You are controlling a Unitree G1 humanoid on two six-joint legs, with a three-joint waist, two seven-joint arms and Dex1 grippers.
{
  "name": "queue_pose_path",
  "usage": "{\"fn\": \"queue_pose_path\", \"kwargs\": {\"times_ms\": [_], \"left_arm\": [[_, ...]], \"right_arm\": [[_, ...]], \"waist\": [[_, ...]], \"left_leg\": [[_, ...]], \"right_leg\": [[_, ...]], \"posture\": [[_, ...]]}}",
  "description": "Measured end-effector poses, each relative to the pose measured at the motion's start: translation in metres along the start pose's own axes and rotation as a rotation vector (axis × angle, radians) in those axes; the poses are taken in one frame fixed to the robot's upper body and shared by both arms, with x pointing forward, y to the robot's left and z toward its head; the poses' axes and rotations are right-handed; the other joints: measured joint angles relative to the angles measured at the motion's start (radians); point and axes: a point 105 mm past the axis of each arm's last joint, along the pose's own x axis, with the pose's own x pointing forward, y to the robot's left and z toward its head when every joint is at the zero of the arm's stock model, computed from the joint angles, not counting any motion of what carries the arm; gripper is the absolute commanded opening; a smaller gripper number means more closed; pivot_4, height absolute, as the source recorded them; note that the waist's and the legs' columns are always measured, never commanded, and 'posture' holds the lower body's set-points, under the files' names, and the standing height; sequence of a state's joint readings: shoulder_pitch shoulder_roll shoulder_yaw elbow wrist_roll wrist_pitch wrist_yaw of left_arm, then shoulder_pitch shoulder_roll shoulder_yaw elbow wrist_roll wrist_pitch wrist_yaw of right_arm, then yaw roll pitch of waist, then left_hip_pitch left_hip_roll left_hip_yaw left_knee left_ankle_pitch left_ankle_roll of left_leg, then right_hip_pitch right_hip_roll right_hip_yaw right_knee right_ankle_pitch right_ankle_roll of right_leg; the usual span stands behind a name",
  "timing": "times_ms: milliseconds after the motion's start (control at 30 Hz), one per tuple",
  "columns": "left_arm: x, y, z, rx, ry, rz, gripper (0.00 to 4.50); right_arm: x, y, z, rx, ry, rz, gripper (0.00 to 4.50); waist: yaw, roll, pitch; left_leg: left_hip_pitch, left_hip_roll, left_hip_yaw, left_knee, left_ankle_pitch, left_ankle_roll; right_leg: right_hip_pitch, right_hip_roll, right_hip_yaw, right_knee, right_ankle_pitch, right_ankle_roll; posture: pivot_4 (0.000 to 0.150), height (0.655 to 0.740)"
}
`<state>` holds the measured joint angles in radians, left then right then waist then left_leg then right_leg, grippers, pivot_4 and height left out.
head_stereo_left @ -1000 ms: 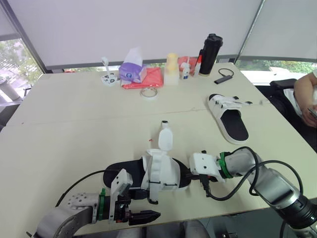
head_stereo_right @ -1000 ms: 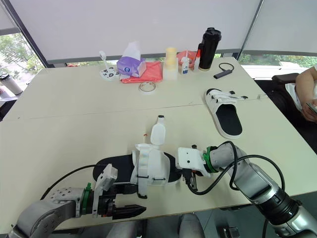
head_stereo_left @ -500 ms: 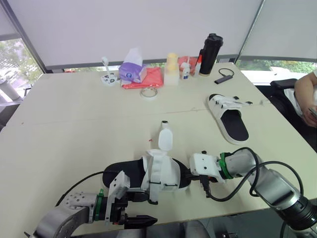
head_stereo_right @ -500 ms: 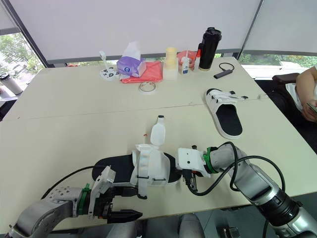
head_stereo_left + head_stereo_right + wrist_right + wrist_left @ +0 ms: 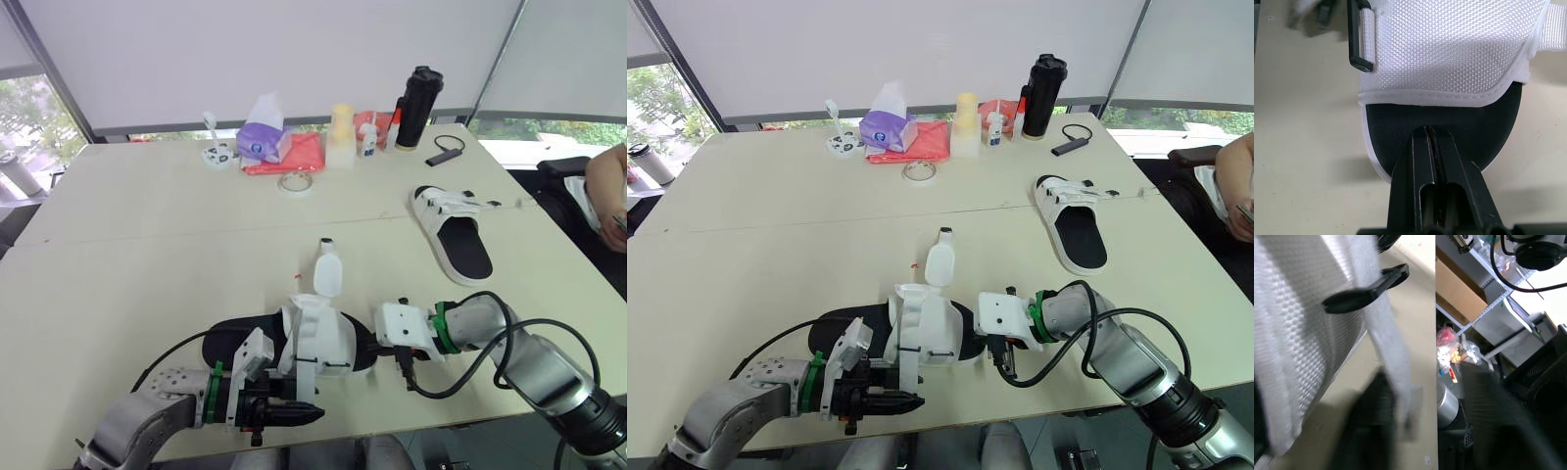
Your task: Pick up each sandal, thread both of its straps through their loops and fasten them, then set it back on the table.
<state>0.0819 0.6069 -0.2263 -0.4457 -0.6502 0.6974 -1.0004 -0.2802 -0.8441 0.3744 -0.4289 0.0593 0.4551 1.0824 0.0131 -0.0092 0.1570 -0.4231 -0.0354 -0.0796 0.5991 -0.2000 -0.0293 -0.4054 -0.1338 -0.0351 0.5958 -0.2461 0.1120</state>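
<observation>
The near sandal lies by the table's front edge, with a black sole, a white upper and one loose strap sticking up on its far side. My left gripper is at its near side. In the left wrist view a loose white strap end hangs below a black loop, between my blurred fingers, which stand apart. My right gripper is shut, its tips resting on the black sole at the sandal's right end. The second sandal lies farther right.
Along the back stand a purple tissue pack, a red cloth, a tape roll, a pale bottle, a black flask and a small black device. A person's arm shows at the right edge.
My left gripper has moved up and right from the table's edge to the sandal's near strap, and its fingers are drawing in around it. The right arm and both sandals have not moved.
</observation>
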Motion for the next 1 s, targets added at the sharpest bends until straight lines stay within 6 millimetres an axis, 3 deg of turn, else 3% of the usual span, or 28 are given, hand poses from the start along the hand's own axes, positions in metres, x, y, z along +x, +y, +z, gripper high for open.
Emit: {"fn": "queue_pose_path", "kwargs": {"times_ms": [33,167,300,533,667,1000], "left_arm": [[0.0,-0.001,0.001,0.002,-0.001,-0.005,0.03],[0.0,-0.001,0.001,0.005,0.002,-0.007,0.03],[-0.017,-0.007,0.001,-0.035,0.048,-0.033,0.03],[-0.034,-0.026,0.051,-0.089,-0.113,-0.133,0.03],[-0.034,-0.031,0.062,-0.126,-0.139,-0.159,0.03],[-0.024,-0.008,0.072,-0.234,-0.176,-0.079,0.03]], "right_arm": [[0.0,0.0,0.0,0.001,0.001,0.0,0.0],[0.0,-0.001,-0.001,0.007,0.005,-0.007,0.0],[0.001,-0.001,0.0,0.004,0.001,-0.001,0.0],[0.001,-0.002,0.001,-0.004,-0.001,0.005,0.0],[0.002,-0.002,0.001,-0.006,-0.004,0.008,0.0],[0.005,-0.005,0.002,-0.011,-0.011,0.016,0.0]], "waist": [[0.0,0.0,0.0],[0.0,-0.001,0.0],[-0.002,-0.001,0.001],[-0.001,-0.003,0.002],[-0.003,-0.003,0.002],[-0.004,-0.005,0.003]], "left_leg": [[0.001,0.0,0.0,0.0,0.0,0.0],[0.003,0.001,0.0,0.001,0.0,0.0],[0.002,0.001,-0.001,0.0,0.0,0.0],[0.003,0.001,-0.002,0.0,0.0,-0.001],[0.003,0.0,-0.002,0.0,0.0,0.0],[0.005,0.0,-0.002,0.001,0.001,0.001]], "right_leg": [[0.0,0.0,0.0,0.0,0.0,0.0],[0.0,-0.001,0.0,-0.001,0.0,0.0],[0.0,-0.001,0.0,-0.001,0.0,0.0],[0.0,0.0,0.0,0.002,0.0,0.0],[0.002,0.0,0.0,0.002,0.0,0.0],[0.004,0.002,0.0,0.004,0.0,0.0]], "posture": [[0.15,0.74],[0.15,0.74],[0.15,0.74],[0.15,0.74],[0.15,0.74],[0.15,0.74]]}}
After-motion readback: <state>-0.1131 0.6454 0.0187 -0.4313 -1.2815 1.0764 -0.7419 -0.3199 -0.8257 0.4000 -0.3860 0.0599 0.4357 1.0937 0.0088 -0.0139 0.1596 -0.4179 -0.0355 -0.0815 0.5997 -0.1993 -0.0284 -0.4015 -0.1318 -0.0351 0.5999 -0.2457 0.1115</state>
